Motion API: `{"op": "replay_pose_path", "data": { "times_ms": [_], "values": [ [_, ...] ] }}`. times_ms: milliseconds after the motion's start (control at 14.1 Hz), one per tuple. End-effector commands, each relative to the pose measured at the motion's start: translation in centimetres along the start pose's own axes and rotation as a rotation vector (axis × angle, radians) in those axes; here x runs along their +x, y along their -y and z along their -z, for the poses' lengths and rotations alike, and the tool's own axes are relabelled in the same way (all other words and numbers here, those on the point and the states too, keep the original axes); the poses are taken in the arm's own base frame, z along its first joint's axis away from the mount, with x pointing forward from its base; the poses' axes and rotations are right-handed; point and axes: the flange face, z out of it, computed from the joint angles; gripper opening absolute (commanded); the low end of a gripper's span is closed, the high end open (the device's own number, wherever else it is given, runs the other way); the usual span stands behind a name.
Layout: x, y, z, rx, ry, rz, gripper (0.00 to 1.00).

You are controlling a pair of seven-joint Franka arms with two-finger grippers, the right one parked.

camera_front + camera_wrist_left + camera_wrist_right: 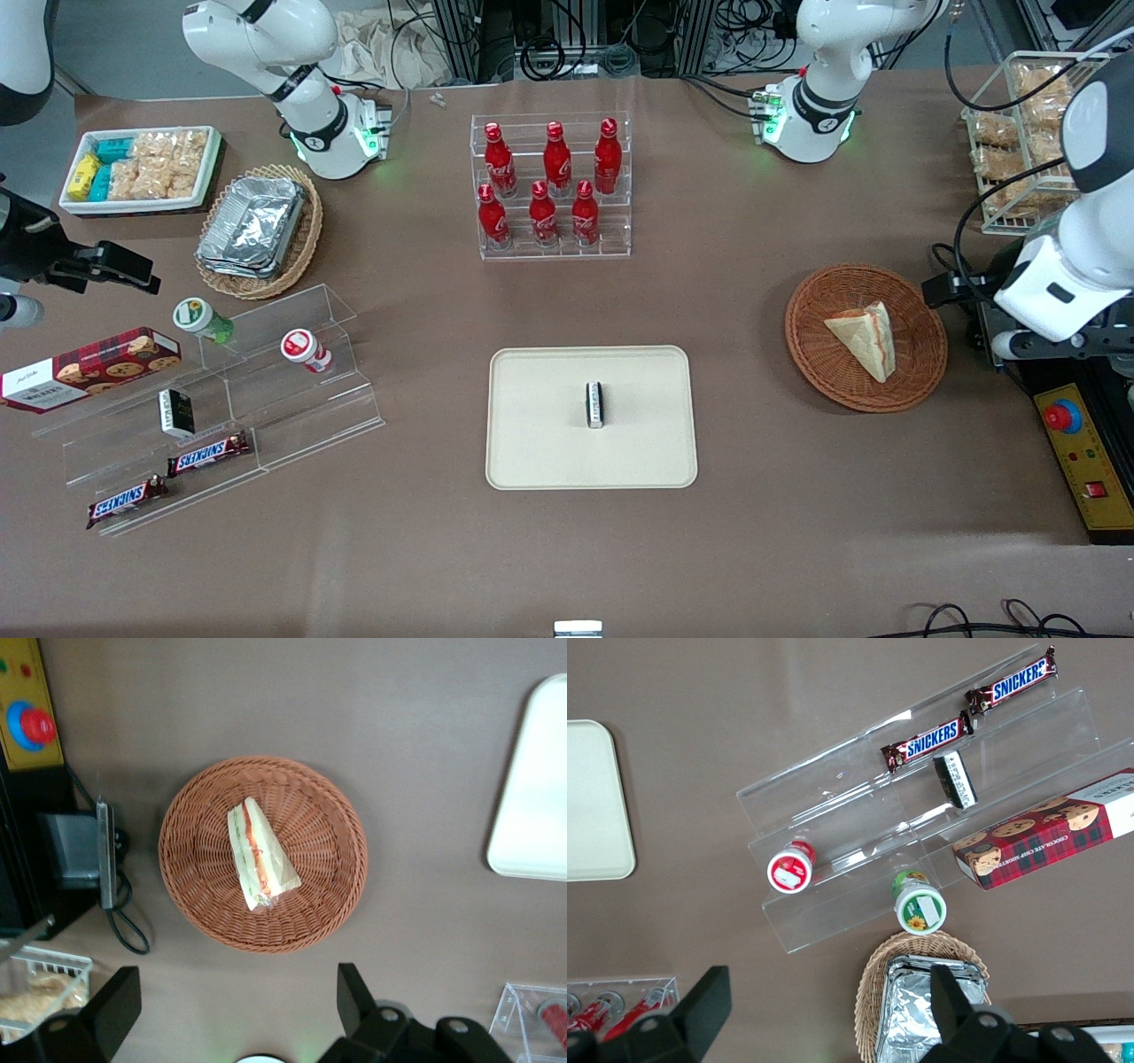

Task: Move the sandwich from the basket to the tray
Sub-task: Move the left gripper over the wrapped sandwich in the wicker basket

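Closest to the front camera is the tray [540, 461], big cream rectangle mid-table, with only a small dark bar-shaped thing [595, 405] sitting on it. Next size down is the basket [819, 354], the round reddish-brown one out toward the working arm's end of the table, well apart from the tray. Inside it lies the sandwich [864, 338], flat on the weave, roughly centred.

Now the bit that matters: in the wrist view the gripper [239, 1014] hangs up high with its fingers [352, 994] spread wide and nothing between them, and the sandwich [260, 856] isn't straight under it, it's off to one side with bare table below the fingers. Its long axis, the striped cut edge, runs at a slant to the line between the fingers. So I'd guess the arm has to slide over the basket [328, 904] and maybe twist a bit before dropping.
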Motion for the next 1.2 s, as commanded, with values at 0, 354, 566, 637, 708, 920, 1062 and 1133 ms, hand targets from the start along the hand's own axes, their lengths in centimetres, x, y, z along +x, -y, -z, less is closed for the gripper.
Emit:
{"op": "replay_pose_path", "data": {
  "times_ms": [0,354,566,637,708,920,1062,1133],
  "values": [
    [0.2,2.1,-4.8,-0.042,-0.028,0.178,0.95],
    [-1.7,3.4,-15.5,-0.079,-0.143,0.412,0.95],
    [-2.1,4.4,-18.1,-0.132,-0.092,0.523,0.96],
    [-2.4,4.3,-18.9,-0.141,-0.087,0.531,0.96],
    [-2.5,4.3,-19.4,-0.152,-0.092,0.545,0.96],
    [-2.4,5.6,-20.9,-0.179,-0.100,0.591,0.97],
    [-2.5,5.5,-21.6,-0.209,-0.090,0.615,0.97],
    [-2.4,5.4,-21.9,-0.227,-0.077,0.629,0.97]
  ]
}}
